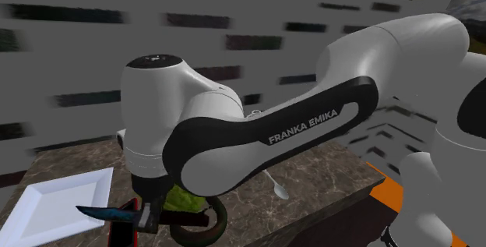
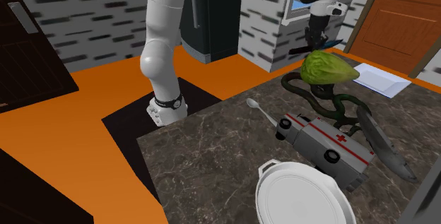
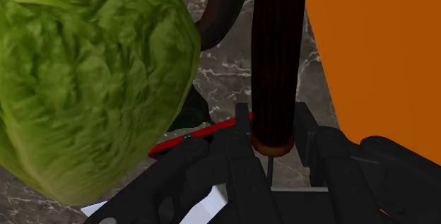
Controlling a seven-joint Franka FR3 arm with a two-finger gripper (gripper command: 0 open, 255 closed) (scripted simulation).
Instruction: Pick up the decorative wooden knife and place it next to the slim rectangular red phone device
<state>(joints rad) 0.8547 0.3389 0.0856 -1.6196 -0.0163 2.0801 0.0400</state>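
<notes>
- Black fingers [image 3: 239, 160] are closed on the dark-handled, blue-bladed knife [image 3: 275, 60]. It hangs in the air above the dark marbled desk [image 2: 212, 152], close to the desk's edge that borders the orange floor [image 3: 374, 60].
- Just beside the knife lies a big green lettuce head [image 3: 92, 81]. Between the lettuce and the fingers shows the slim red phone [image 3: 206, 132], as I judge the thin red strip there to be. Most of it is hidden.
- First risk: the free place beside the phone seems narrow. On the way down, the long handle or the fingers may hit the lettuce and push it against the phone.
- Second risk: a dark curved ring-shaped object [image 3: 225, 18] lies below the far part of the handle. The knife may land on it and rest tilted, or roll away.
- Third risk: the desk's edge is very near. If the knife is released a little too far to that side, it may fall to the floor.
- Fourth risk: the handle reaches far out from the fingers, so the knife may turn in the grip if one end touches something first.
</notes>
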